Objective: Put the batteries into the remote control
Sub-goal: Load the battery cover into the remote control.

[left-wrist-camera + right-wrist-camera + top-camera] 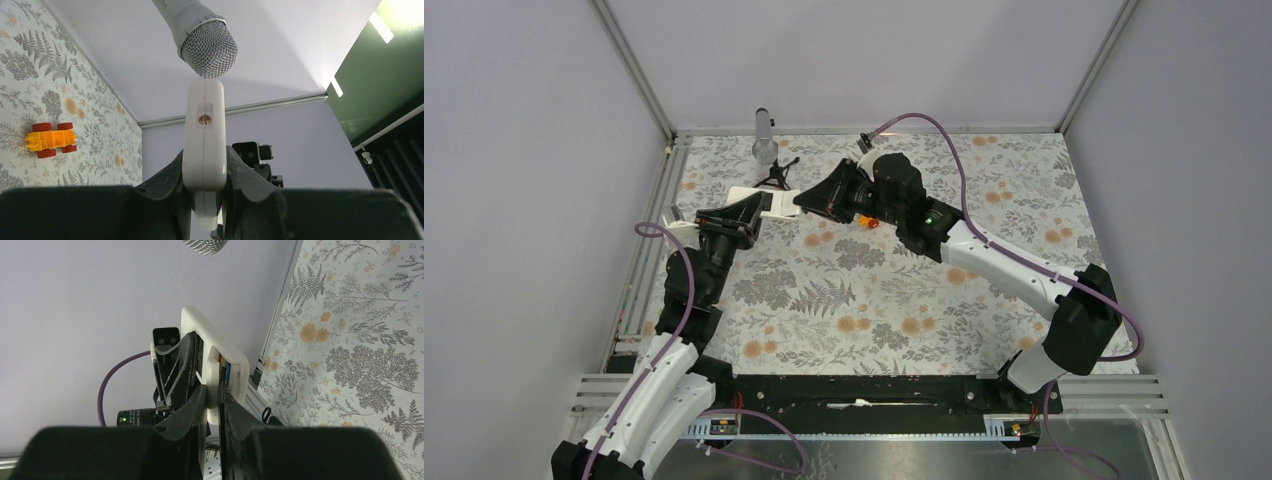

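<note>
The remote control (204, 130) is held in the air over the far left of the surface (874, 300), end-on to the left wrist camera. The left gripper (205, 167) clamps it, jaws pressed against its two broad faces. A sliver of the blue battery (228, 373) shows in the open bay on its back. Right at that bay, the right gripper (212, 390) has its jaws pinching a small white cover piece (213, 371). A microphone (207, 47) hangs just beyond the remote's end. An orange toy car (50, 140) lies on the surface nearby.
</note>
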